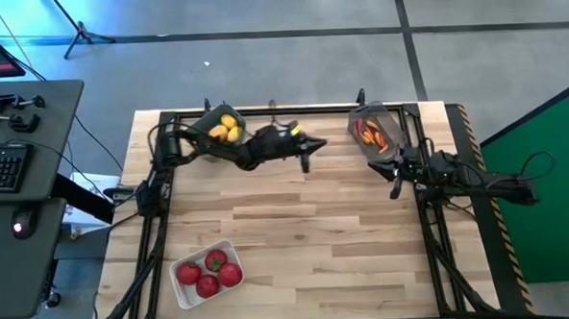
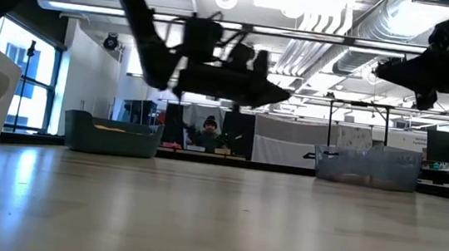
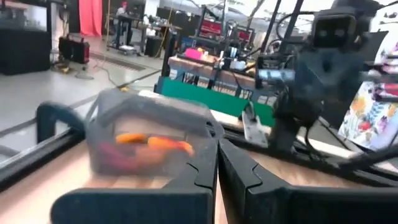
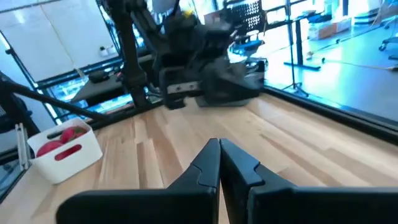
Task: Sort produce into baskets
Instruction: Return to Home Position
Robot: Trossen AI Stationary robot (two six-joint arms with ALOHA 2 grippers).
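Wood table (image 1: 316,225), concrete floor (image 1: 260,45) around; left claw (image 1: 305,164), right claw (image 1: 394,187) closed, empty.

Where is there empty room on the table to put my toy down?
The middle of the table is bare, and so is the edge strip running from the white bin toward the side of the right arm. The opposite edge is crowded: blue-grey bin, left arm, dark bin.

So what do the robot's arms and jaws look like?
Both are black and slim, in jointed segments. The left arm has a small yellow patch near its wrist; black cables loop off the right arm. Jaws: flat, dark, angular.
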